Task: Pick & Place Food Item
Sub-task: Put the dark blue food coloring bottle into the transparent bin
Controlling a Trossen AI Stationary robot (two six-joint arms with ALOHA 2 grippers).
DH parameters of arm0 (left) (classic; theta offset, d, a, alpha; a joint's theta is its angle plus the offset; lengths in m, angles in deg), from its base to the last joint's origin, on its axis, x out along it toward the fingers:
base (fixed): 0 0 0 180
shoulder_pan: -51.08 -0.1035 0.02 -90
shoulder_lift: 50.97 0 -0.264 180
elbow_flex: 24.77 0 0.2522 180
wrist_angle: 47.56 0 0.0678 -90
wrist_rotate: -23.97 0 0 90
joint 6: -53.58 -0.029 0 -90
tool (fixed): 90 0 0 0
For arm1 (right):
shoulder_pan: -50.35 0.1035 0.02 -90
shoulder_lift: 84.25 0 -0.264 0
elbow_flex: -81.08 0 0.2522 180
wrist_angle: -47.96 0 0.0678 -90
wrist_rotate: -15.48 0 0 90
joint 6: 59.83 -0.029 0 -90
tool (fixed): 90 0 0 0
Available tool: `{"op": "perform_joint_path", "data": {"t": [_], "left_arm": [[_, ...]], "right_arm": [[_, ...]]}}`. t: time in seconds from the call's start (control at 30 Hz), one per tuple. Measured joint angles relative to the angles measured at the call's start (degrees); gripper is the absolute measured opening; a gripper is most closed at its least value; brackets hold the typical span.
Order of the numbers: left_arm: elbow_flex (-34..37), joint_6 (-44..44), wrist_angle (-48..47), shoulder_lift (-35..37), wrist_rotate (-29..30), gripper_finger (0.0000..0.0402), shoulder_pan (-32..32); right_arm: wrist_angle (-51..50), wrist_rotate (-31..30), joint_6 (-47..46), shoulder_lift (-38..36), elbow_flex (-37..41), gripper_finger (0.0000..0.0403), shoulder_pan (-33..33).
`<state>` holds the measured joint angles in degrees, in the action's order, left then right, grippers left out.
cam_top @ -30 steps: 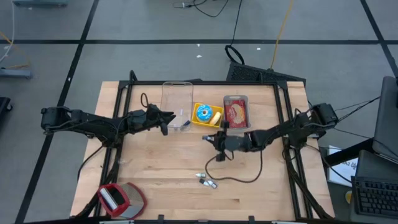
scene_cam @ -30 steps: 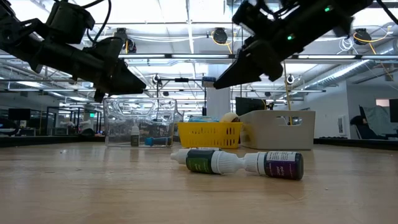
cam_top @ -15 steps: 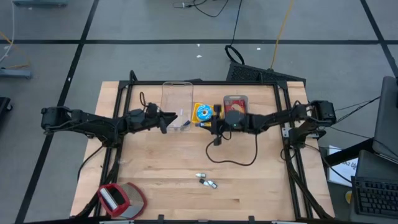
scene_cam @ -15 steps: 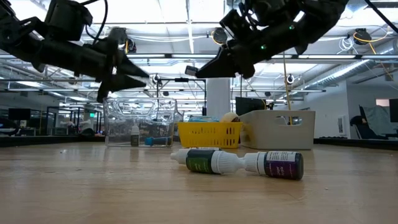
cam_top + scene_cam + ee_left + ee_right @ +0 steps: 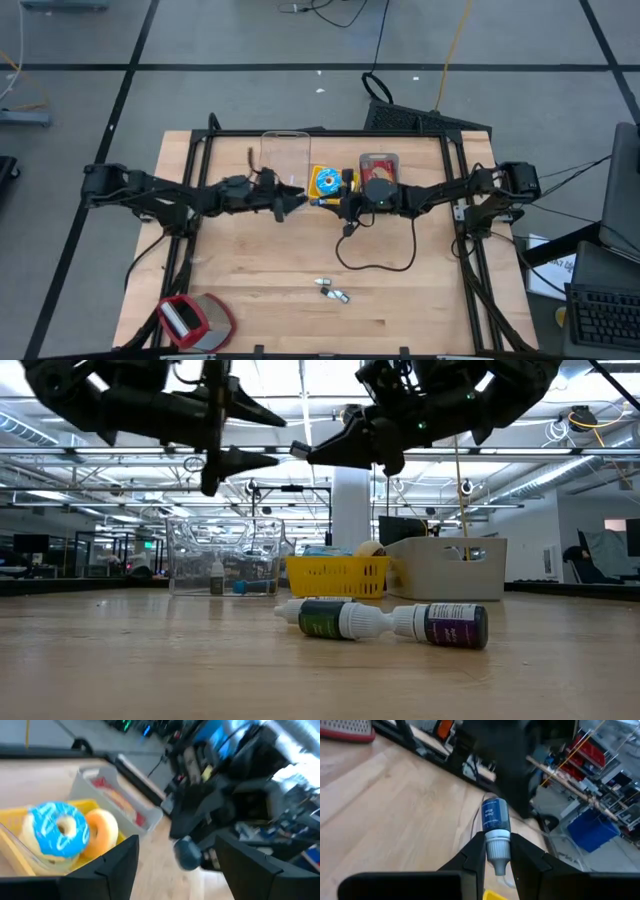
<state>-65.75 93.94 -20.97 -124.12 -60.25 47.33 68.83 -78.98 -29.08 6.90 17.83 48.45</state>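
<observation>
The right gripper (image 5: 340, 201) sits just above the middle of the high view, its fingers closed on a small blue-labelled bottle (image 5: 326, 201). In that view the bottle's long axis runs left to right, sticking out of the fingertips toward the picture's left. The right wrist view shows the grip most clearly: the two dark fingers (image 5: 472, 854) pinch the bottle (image 5: 494, 822) at its white cap end, low in the frame, and the body with its blue label points up and away from them into the frame's centre. So the fingers hold only the cap end; the labelled body is clear of them.

The left gripper (image 5: 297, 199) is just left of the bottle in the high view, its tips facing the bottle's free end, with its fingers spread apart. In the left wrist view the two fingers (image 5: 102, 869) stand wide at the bottom of the frame and the bottle's rounded blue end (image 5: 188, 853) lies between and beyond them, not touching either.

In the low view both grippers hang in the upper part of the frame, tips nearly meeting near the top centre, well above the table (image 5: 150, 660).

Right behind the grippers in the high view is a yellow basket (image 5: 346, 187) holding a blue-iced doughnut (image 5: 325, 181), with a clear box (image 5: 283, 160) to its left and a grey tray (image 5: 380, 178) to its right. Two more small bottles (image 5: 334, 291) lie on their sides lower down the table
</observation>
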Motion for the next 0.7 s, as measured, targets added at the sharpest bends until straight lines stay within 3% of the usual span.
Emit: {"op": "perform_joint_path", "data": {"t": [0.3, 0.5, 0.7], "left_arm": [[-8.0, -0.5, -1.5, -9.9, -1.6, 0.0250, 1.6], [-8.9, -1.1, -1.4, -10.7, -1.8, 0.0247, 1.7], [-8.9, -1.7, -1.4, -10.4, -2.6, 0.0227, 1.6]], "right_arm": [[0.6, -3.2, 0.4, 0.1, 0.0, 0.0060, 0.9], [-0.5, -3.5, 0.4, 0.1, 0.0, 0.0060, 0.9], [-0.6, -7.4, 0.4, 0.0, 0.0, 0.0061, 0.9]]}}
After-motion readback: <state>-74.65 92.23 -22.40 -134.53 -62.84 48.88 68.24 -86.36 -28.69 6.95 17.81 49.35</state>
